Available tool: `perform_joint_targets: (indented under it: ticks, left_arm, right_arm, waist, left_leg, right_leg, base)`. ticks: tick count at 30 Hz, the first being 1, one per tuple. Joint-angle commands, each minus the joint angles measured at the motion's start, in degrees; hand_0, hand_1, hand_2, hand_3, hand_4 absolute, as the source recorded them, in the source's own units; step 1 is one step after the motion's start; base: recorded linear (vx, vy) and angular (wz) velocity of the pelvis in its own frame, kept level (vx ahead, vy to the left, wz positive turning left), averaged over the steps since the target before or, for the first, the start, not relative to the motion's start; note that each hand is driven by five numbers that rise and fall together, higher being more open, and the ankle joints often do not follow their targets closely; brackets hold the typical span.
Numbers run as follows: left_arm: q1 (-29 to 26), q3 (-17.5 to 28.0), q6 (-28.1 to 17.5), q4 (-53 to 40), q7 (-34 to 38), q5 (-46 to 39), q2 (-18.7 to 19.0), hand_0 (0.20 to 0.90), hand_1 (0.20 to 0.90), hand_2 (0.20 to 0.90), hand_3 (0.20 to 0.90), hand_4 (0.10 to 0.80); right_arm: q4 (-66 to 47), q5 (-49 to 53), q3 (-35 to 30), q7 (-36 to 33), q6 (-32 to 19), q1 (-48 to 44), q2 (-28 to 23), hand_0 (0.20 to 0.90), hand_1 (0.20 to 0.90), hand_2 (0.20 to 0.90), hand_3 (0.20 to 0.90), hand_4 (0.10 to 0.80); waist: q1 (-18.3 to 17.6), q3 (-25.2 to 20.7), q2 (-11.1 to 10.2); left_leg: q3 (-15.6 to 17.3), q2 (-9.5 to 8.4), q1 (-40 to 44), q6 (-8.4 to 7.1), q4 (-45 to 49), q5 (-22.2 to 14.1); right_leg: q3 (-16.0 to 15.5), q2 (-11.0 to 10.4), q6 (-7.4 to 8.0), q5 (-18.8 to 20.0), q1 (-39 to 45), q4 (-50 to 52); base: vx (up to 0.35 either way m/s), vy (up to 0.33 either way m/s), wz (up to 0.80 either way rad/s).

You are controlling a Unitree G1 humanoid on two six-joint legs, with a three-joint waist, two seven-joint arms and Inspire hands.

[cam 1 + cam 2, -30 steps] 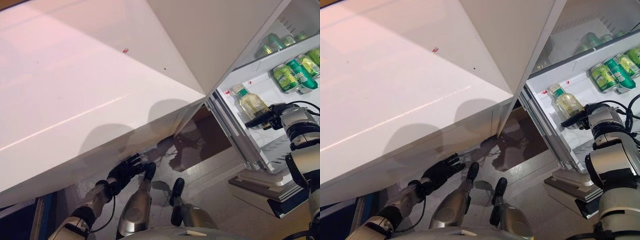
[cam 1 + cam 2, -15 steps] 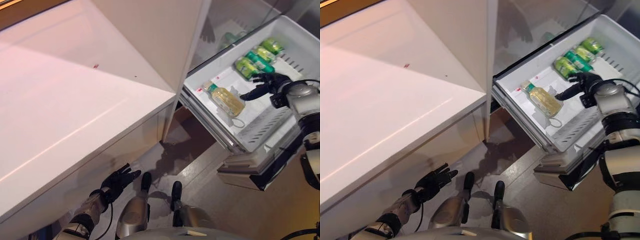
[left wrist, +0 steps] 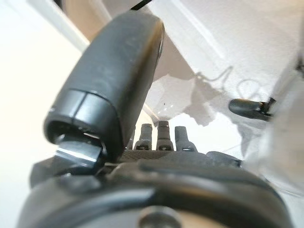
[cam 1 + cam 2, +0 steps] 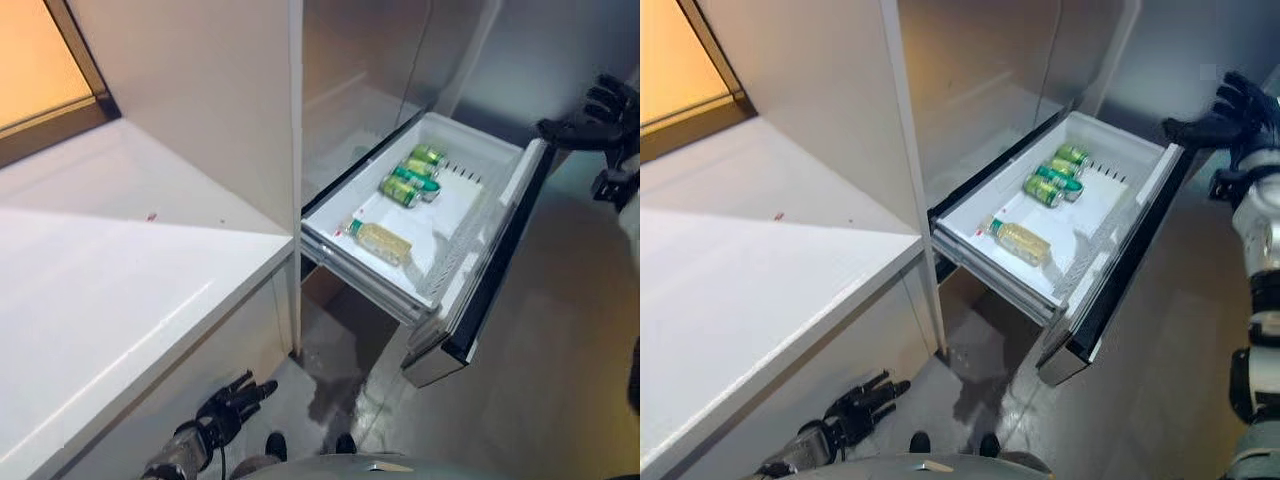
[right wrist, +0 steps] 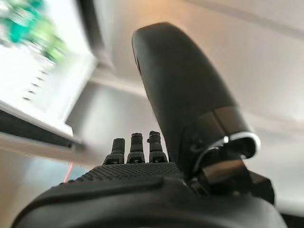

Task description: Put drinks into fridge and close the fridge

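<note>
The white fridge drawer [image 4: 470, 215] stands pulled out from under the cabinet. Inside it lie green cans [image 4: 410, 180] at the far end and a clear bottle with a green cap [image 4: 380, 238] nearer the front. My right hand [image 4: 1230, 115] is open and empty, raised beyond the drawer's dark front panel [image 4: 1120, 270], apart from it. My left hand [image 4: 862, 405] hangs low beside the counter front near the floor, fingers straight, holding nothing. Its wrist view shows straight fingers [image 3: 161, 135] over the pale floor.
A white counter [image 4: 110, 270] fills the left side, with a tall white cabinet wall [image 4: 220, 110] behind it. A window with a dark frame [image 4: 60, 80] is at the upper left. Grey floor [image 4: 560, 340] lies to the right of the drawer.
The camera has swung, so the whole scene shifted. My right hand has let go of the bottle, left it lying in the drawer, and pulled back beyond the drawer front.
</note>
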Motion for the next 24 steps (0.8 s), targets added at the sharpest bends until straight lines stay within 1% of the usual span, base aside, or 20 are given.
perform_joint_targets:
  ticks: [1,3,5,8,9,12,13,14,16,19,22,24]
  left_arm:
    - [0.2,-3.1,-2.2,4.0,-2.2,1.5,0.2,0.9,0.9,0.9,0.9,0.8]
    - [0.7,-3.4,-2.3,4.0,-2.3,1.7,0.0,0.9,0.9,0.9,0.9,0.8]
    - [1.1,-3.9,-2.1,3.2,-2.5,1.4,-0.2,0.9,0.9,0.9,0.9,0.8]
    - [0.5,-4.7,-2.6,1.9,-2.0,0.5,-0.3,0.9,0.9,0.9,0.9,0.8]
    - [-0.2,-5.2,-2.9,1.1,-1.6,-0.1,-0.5,0.9,0.9,0.9,0.9,0.8]
    - [-1.7,-6.0,-2.4,-0.6,-0.4,-1.1,-0.8,0.9,0.9,0.9,0.9,0.8]
    - [-2.6,-6.5,-2.1,-1.3,0.5,-1.6,-1.0,0.9,0.9,0.9,0.9,0.8]
    - [-2.7,-6.6,-2.2,-1.4,0.8,-1.7,-1.1,0.9,0.9,0.9,0.9,0.8]
    - [-3.2,-6.9,-2.4,-1.8,1.9,-2.4,-1.3,0.9,0.9,0.9,0.9,0.8]
    - [-2.9,-6.1,-2.7,-1.9,2.6,-3.4,-1.1,0.9,0.9,0.9,0.9,0.8]
    - [-2.2,-5.3,-2.8,-1.7,2.7,-3.6,-0.8,0.9,0.9,0.9,0.9,0.8]
    - [-1.8,-5.1,-3.0,-1.6,2.7,-4.0,-0.7,0.9,0.9,0.9,0.9,0.8]
  right_arm:
    - [-3.4,5.2,-4.2,-2.7,-9.1,2.0,2.4,0.9,0.9,0.9,0.9,0.8]
    - [-2.9,7.3,-5.5,-3.3,-10.7,3.8,3.9,0.9,0.9,0.9,0.9,0.8]
    - [-2.3,8.2,-6.7,-4.4,-13.0,5.3,6.0,0.9,0.9,0.9,0.9,0.8]
    - [-2.8,9.3,-6.9,-6.5,-16.4,6.2,7.7,0.9,0.9,0.9,0.9,0.8]
    - [-3.0,10.4,-7.3,-7.4,-18.0,6.2,8.4,0.9,0.9,0.9,0.9,0.8]
    - [-2.6,13.6,-7.7,-9.0,-19.8,5.1,9.5,0.9,0.9,0.9,0.9,0.8]
    - [-1.5,15.7,-8.0,-9.4,-20.0,3.9,10.0,0.9,0.9,0.9,0.9,0.8]
    - [-1.3,16.0,-8.0,-9.5,-20.1,3.7,10.0,0.9,0.9,0.9,0.9,0.8]
    - [-0.2,18.4,-7.7,-9.7,-20.0,2.4,10.3,0.9,0.9,0.9,0.9,0.8]
    - [0.7,21.9,-7.3,-8.7,-18.7,1.7,10.5,0.9,0.9,0.9,0.9,0.8]
    - [1.6,24.4,-7.0,-7.0,-17.0,1.1,10.7,0.9,0.9,0.9,0.9,0.8]
    - [1.9,26.2,-6.6,-5.3,-16.3,0.6,10.8,0.9,0.9,0.9,0.9,0.8]
  waist:
    - [1.4,-5.2,-0.6]
    - [1.5,-4.8,-0.5]
    - [1.8,-3.4,-0.5]
    - [2.3,0.3,-0.8]
    - [2.7,2.2,-1.0]
    - [3.5,4.8,-0.9]
    - [4.0,5.9,-0.8]
    - [4.0,6.1,-0.8]
    - [4.5,7.5,-0.7]
    - [5.0,8.7,-0.4]
    - [5.3,9.2,-0.1]
    - [5.4,9.4,0.0]
  left_leg:
    - [-0.3,-2.54,1.2,1.97,4.5,-8.2]
    - [-0.4,-2.74,1.1,2.26,5.9,-8.9]
    - [-0.9,-3.24,0.1,2.84,10.7,-11.0]
    - [-2.6,-4.29,-4.4,3.69,20.6,-15.0]
    - [-3.3,-4.7,-6.8,4.01,24.2,-16.5]
    - [-4.1,-5.2,-10.8,4.68,28.9,-18.6]
    - [-4.2,-5.46,-13.3,5.26,31.7,-19.6]
    - [-4.2,-5.51,-13.9,5.4,32.5,-19.9]
    - [-4.3,-5.93,-17.1,6.05,36.3,-21.0]
    - [-4.5,-6.43,-20.8,6.68,41.0,-22.3]
    - [-4.8,-6.76,-23.4,6.89,44.3,-23.1]
    - [-4.9,-6.94,-24.3,6.94,45.3,-23.2]
  right_leg:
    - [-0.3,-1.1,1.18,-2.0,-1.1,5.1]
    - [-0.3,-1.4,1.04,-2.7,-1.1,6.4]
    - [-0.4,-2.0,0.55,-4.4,-1.7,10.2]
    - [-1.1,-2.9,-0.72,-7.5,-4.3,17.0]
    - [-1.7,-3.3,-1.34,-8.6,-5.8,19.5]
    - [-2.6,-3.6,-2.28,-10.3,-8.9,23.8]
    - [-3.0,-3.8,-2.81,-11.2,-11.1,26.5]
    - [-3.0,-3.8,-2.97,-11.4,-11.7,27.3]
    - [-3.3,-3.7,-3.78,-12.5,-14.5,30.8]
    - [-3.5,-3.5,-4.81,-14.1,-18.0,35.7]
    - [-3.5,-3.4,-5.44,-15.1,-20.5,39.2]
    - [-3.5,-3.3,-5.59,-15.5,-21.6,40.4]
  base:
    - [0.129,-0.014,-0.03]
    - [0.132,-0.017,-0.02]
    - [0.104,-0.026,-0.01]
    - [-0.013,-0.039,0.07]
    - [-0.115,-0.027,0.24]
    - [-0.124,-0.016,0.38]
    - [-0.113,-0.013,0.22]
    - [-0.129,-0.012,0.19]
    - [-0.105,-0.004,0.19]
    - [-0.067,0.009,0.15]
    - [-0.01,0.006,0.02]
    - [-0.002,0.01,-0.02]
